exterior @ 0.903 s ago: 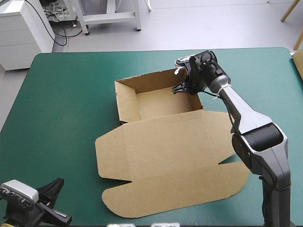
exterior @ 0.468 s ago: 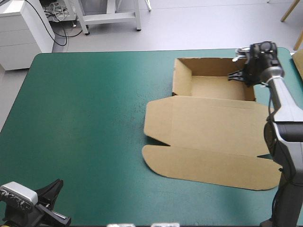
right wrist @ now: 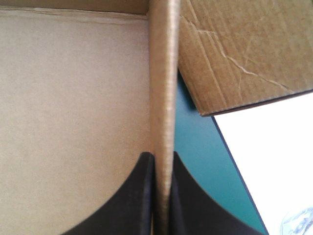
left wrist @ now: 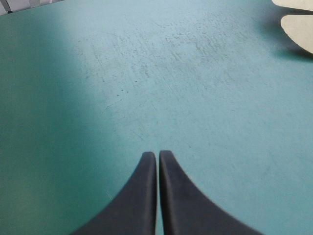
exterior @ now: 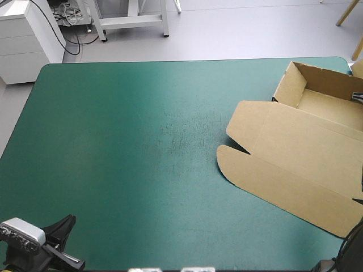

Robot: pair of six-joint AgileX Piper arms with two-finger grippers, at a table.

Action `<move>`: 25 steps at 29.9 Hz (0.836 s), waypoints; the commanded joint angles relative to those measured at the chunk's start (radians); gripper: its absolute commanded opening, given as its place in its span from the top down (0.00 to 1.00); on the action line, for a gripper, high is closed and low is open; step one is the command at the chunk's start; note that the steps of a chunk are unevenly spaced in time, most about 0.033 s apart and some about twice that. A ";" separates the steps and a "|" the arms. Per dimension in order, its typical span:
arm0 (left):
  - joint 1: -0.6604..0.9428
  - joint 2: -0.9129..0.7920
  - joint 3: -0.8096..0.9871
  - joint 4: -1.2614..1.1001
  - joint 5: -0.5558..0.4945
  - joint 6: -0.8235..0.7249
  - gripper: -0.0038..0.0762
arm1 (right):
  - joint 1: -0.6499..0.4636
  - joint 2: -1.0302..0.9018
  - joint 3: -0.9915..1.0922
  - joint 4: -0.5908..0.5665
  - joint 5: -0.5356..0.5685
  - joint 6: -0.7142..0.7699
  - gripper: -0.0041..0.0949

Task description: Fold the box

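You've got the high view's right frame edge clipping the box (exterior: 295, 153) and hiding nearly all of the right gripper (right wrist: 163, 155).

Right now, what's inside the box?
Only its bare floor shows inside the box; nothing lies there. The right gripper pinches one wall. The tray's right end falls outside the high view, so that part is unseen.

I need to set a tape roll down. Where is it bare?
Bare: the teal-green cover from its left edge to the box. Crowded: the right side, where the box lies, held by the right end effector.
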 commanded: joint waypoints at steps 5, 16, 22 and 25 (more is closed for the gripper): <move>-0.006 0.019 -0.022 -0.009 -0.066 -0.010 0.96 | -0.022 -0.061 -0.027 -0.031 -0.027 -0.024 0.96; -0.006 0.019 -0.022 -0.009 -0.066 -0.010 0.96 | -0.022 -0.194 -0.064 -0.025 -0.027 -0.032 0.36; -0.006 0.019 -0.022 -0.009 -0.066 -0.010 0.96 | -0.004 -0.352 -0.073 0.114 -0.025 -0.041 0.38; -0.006 0.019 -0.022 -0.009 -0.066 -0.010 0.96 | 0.022 -0.429 -0.073 0.209 -0.025 -0.088 0.46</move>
